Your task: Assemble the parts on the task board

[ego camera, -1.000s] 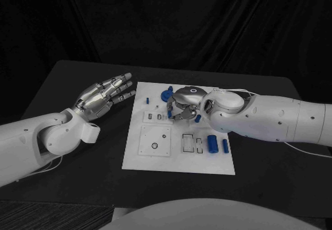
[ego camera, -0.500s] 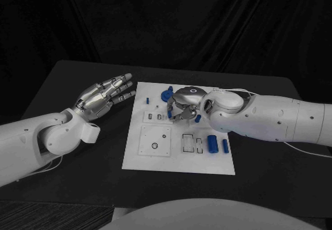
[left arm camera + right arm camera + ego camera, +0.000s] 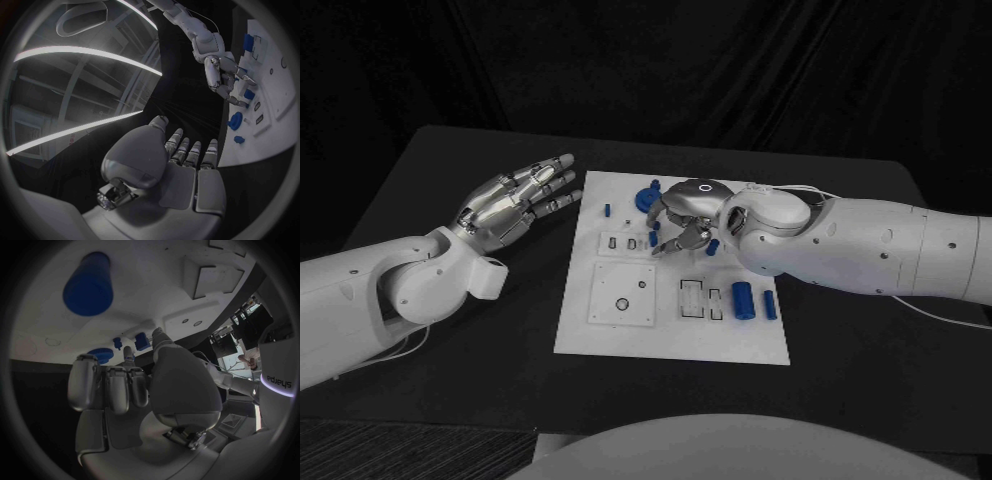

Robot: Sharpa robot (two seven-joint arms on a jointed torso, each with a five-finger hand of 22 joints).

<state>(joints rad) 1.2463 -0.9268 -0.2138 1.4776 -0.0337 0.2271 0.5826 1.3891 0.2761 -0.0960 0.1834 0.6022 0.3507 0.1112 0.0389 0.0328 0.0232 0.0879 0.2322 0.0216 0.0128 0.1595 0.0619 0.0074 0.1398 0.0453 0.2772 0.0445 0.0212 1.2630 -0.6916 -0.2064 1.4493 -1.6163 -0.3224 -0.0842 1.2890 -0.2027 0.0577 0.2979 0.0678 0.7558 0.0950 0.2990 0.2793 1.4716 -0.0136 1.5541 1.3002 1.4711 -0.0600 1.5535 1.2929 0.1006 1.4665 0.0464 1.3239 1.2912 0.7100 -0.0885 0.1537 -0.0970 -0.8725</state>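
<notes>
Head view: right hand [image 3: 687,222] over task board [image 3: 675,335], fingers curled at a small blue part [image 3: 713,246], grip unclear, likely for seating it. Left hand [image 3: 516,200] beside board, fingers spread, empty.

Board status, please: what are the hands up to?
Left hand open, off the board. Right hand curled over the far end; grip unclear. Two blue parts lie loose near it. Nothing in the way.
</notes>
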